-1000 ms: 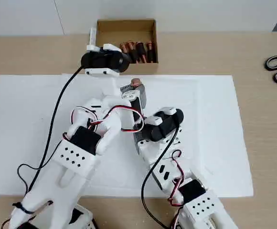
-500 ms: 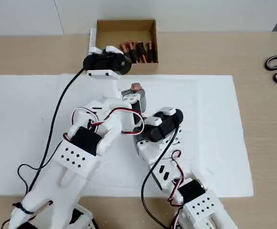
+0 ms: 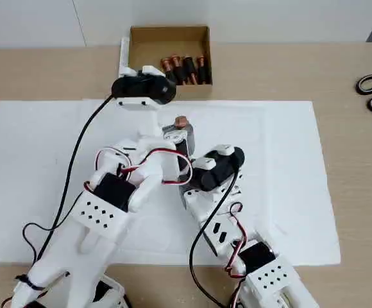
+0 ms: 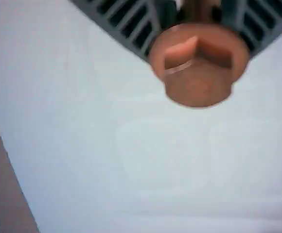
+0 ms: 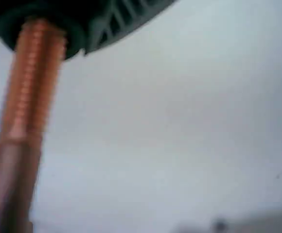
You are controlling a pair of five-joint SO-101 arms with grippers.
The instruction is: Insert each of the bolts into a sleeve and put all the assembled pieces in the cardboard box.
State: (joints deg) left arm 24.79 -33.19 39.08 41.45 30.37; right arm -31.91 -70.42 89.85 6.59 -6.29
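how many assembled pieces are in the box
4 assembled pieces side by side, right half of the cardboard box; an arm covers its near left corner, so more may hide

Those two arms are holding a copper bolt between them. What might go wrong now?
1. The bolt, pinched by the left gripper, hangs above the white sheet; a slip would probably drop it.
2. Much of its thread shows outside the sleeve in the right gripper; a tilt might jam it.
3. The cardboard box lies close to the left arm, which might nudge it.
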